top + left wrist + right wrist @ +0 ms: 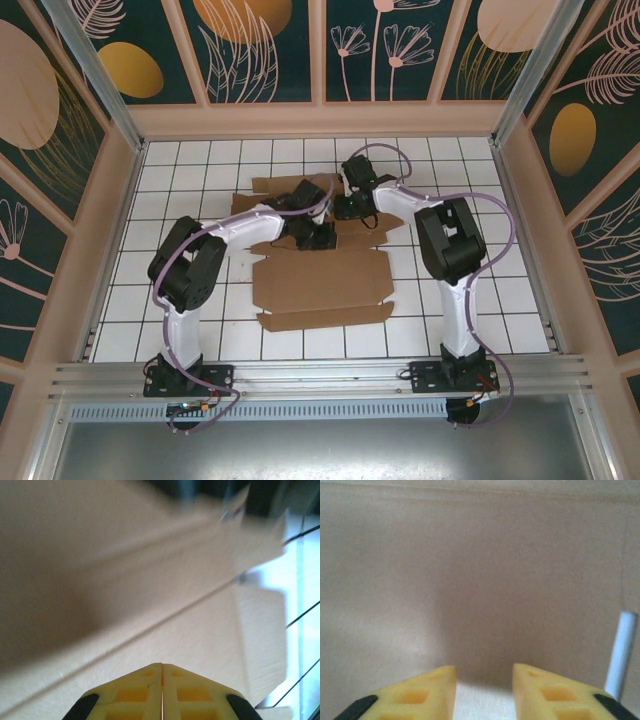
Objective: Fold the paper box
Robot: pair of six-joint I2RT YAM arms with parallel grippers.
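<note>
Left tool [162, 672]: fingers pressed together, nothing between them, tip low over the cardboard. Right tool [484, 669]: fingers apart with a clear gap, nothing clamped, facing a plain brown panel at close range. From overhead both tools sit close together over the far half of the paper box [320, 285].

The paper box is a flat die-cut sheet, not yet formed. It lies in the middle of the white tiled desk [520, 290], with the near panel and its front flap flat and bare and the far flaps under the wrists. The left wrist view shows crease lines crossing the sheet and a side tab at the right edge, though that view is blurry. Whether the far panel is lifted off the desk, cannot tell.

Handling, as a judgement:
- Probably light corrugated board, stiff inside each panel and weak only along the scored lines, so it should hinge there rather than curl.
- Likely slides on the smooth tiles, so one tool should pin a panel while the other lifts.
- Best hold is a free flap edge or a tab, near the middle of its length.
- A flat-lying edge is hard to pinch.
- Thin tabs may crush or tear if squeezed hard.
</note>
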